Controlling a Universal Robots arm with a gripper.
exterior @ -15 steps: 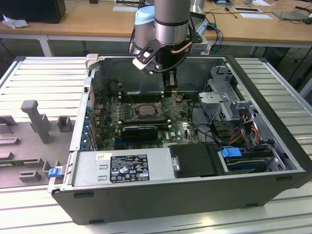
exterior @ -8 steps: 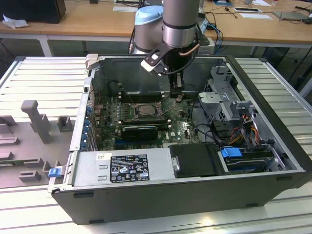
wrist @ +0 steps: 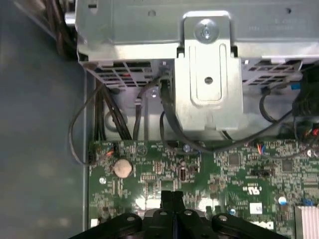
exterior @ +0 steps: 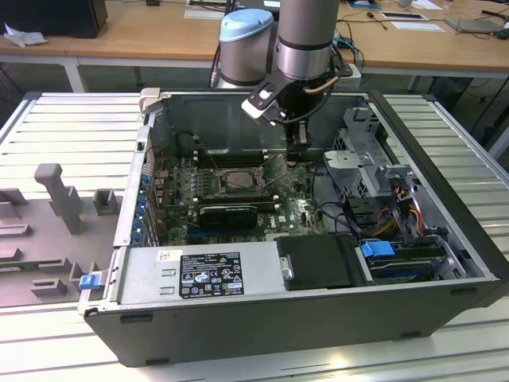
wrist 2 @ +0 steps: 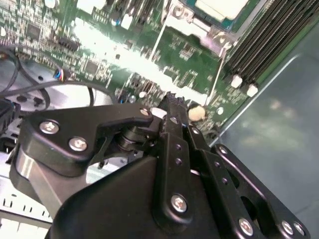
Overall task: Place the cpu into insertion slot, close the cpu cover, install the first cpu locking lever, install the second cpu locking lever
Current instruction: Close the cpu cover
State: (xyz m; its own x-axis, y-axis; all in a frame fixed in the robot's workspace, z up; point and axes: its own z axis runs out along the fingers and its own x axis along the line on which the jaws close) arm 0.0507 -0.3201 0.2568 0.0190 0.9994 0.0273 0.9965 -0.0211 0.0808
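Observation:
The insertion slot (exterior: 238,180) is a square socket with a silvery rim in the middle of the green motherboard (exterior: 298,211). In the second wrist view a pale silver-grey face, the cpu (wrist 2: 219,7), lies inside silvery metal framing (wrist 2: 185,23) that looks like the cpu cover. Two thin metal rods, the locking levers (wrist 2: 158,41) (wrist 2: 216,75), run across the board beside it. My gripper (exterior: 301,153) hangs just above the board, to the exterior view's right of the socket. Its black fingers (wrist: 172,198) are shut together with nothing between them, as also seen on the gripper (wrist 2: 172,101).
Black memory slots (wrist 2: 259,45) lie beside the socket. A silvery drive cage (wrist: 207,74) with loose black cables (wrist: 167,107) stands close to my gripper. A round coin cell (wrist: 122,168) sits on the board. The case walls (exterior: 262,314) enclose the board on all sides.

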